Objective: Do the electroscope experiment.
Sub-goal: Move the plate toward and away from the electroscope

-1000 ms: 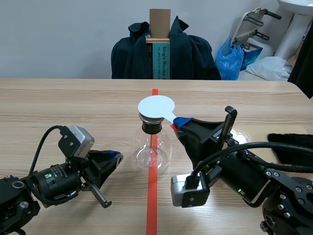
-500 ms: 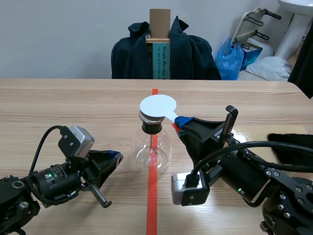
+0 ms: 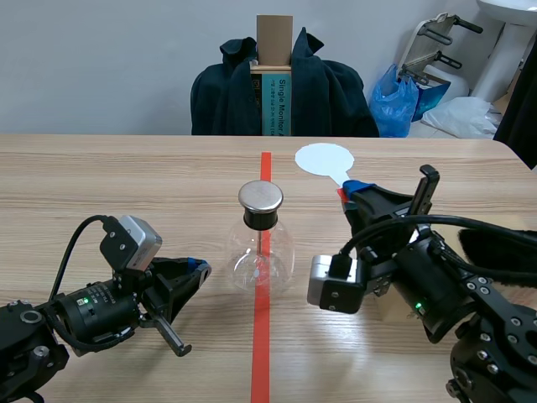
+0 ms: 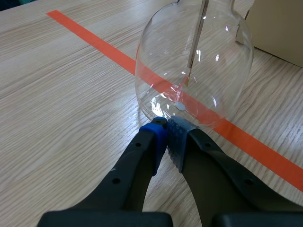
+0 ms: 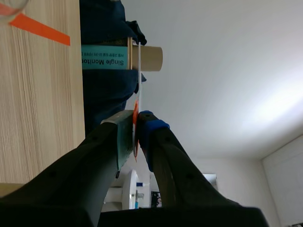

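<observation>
The electroscope, a clear glass flask with a round metal cap, stands on the red tape line at the table's middle. My right gripper is shut on the handle of a white disc paddle, held up to the right of the cap and beyond it, apart from it. In the right wrist view the disc shows edge-on between my fingers. My left gripper rests low, left of the flask. Its shut tips hold nothing and lie at the base of the flask; a rod hangs inside.
A chair draped with a dark jacket and a cardboard box stand behind the far edge. A black cloth lies at the right on a tan board. A blue bag sits beyond the table.
My right gripper has carried the white disc from over the flask's cap away to the right and farther back, uncovering the cap. The left arm has not moved.
</observation>
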Action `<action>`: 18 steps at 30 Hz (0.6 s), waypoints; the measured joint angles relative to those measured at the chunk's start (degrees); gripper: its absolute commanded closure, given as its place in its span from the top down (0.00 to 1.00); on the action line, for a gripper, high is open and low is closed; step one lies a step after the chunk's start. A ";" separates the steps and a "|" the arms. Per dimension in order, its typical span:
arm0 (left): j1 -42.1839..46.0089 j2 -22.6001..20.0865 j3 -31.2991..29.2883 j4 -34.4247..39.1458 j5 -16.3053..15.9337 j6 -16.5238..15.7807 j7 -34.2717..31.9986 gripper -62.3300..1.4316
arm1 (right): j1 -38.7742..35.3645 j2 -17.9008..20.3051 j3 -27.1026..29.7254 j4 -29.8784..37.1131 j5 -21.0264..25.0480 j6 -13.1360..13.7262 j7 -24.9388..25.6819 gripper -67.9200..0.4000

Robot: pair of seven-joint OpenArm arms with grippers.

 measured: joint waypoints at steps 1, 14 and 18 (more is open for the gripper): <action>0.00 0.00 0.00 0.00 0.00 0.00 0.00 0.07 | 0.00 0.00 0.00 0.00 0.09 0.00 -0.42 0.02; 0.00 0.00 0.00 0.00 0.00 0.00 0.00 0.07 | 0.00 0.00 0.00 0.00 0.09 0.00 6.91 0.02; 0.00 0.00 0.00 0.00 0.00 0.00 0.00 0.07 | 0.00 0.02 0.00 0.00 0.07 0.00 11.45 0.02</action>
